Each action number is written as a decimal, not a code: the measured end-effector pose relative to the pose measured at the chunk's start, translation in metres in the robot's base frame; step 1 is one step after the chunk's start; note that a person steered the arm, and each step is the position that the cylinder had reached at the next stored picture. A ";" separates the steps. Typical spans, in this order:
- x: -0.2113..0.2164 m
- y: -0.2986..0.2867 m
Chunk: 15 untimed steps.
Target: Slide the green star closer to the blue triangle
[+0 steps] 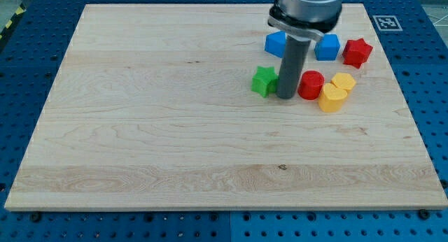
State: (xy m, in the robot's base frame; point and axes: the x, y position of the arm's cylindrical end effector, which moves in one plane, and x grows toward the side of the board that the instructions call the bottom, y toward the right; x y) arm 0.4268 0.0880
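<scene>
My tip [285,96] rests just to the view's right of the green star [264,81]; no pincer shows (only a rod). The blue triangle [276,43] lies above the star on the pale wooden tabletop [154,130].

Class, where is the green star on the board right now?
The green star sits in the view's upper right part, touching the left side of my tip, just below the partly hidden blue block.
</scene>
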 end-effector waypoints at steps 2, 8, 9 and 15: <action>-0.055 -0.054; -0.075 -0.118; -0.048 -0.131; -0.087 -0.140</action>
State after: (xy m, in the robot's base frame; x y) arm 0.3399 -0.0515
